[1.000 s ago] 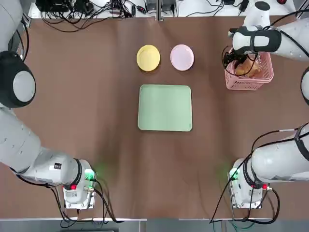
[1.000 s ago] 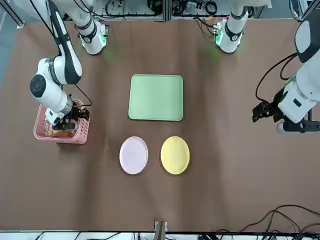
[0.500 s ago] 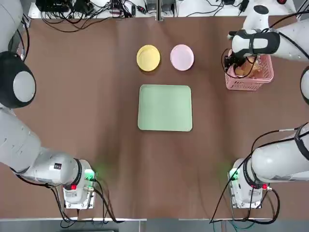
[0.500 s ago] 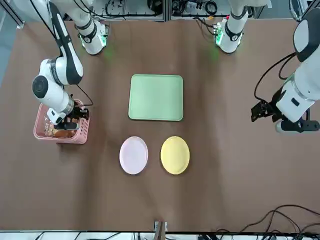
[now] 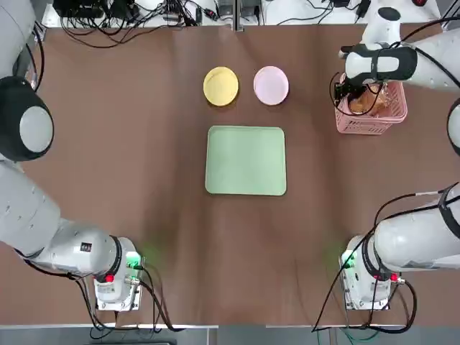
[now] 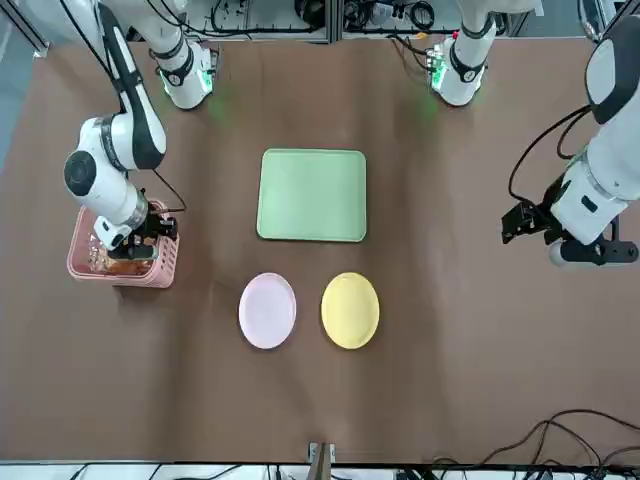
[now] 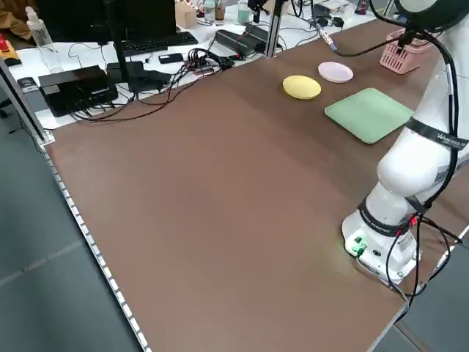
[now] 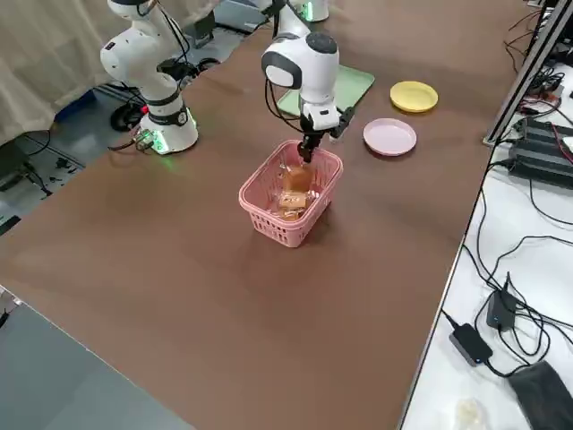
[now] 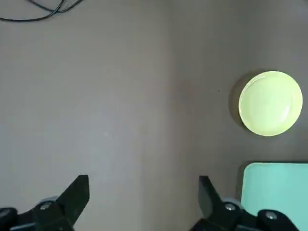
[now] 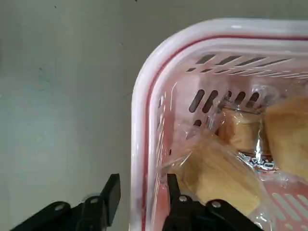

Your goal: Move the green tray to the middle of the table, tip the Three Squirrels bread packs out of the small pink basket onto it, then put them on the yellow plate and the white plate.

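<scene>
step: green tray already sits mid-counter, so the basket tip is in hand. Right pincer is poised over the near-left rim of the small pink basket, 1 finger outside the wall, 1 inside.
right pincer: gripping nothing, not wide open; the fingers look clear of the rim, not on a bread pack.
left pincer: jaws wide apart, holding nothing, parked high over the left half of the counter.
basket location: far right of the counter, well apart from the tray, upright, mouth facing up.
basket axis: roughly square, no clear long axis; walls taper down toward the base.
contents: Three Squirrels bread packs piled loose inside; cannot count all 4 from here.
tray axis: nearly square, slightly longer left-right in the top view, flat on the counter.
plates: yellow plate and white plate just beyond the tray, side by side, apart, both bare.
how to do it well: lift straight up before traversing, keep the mouth level until over the tray centre, then roll slowly so packs land inside the rim.
risk: one-sided wall grip may let the basket swing or flex; judgement only.
</scene>
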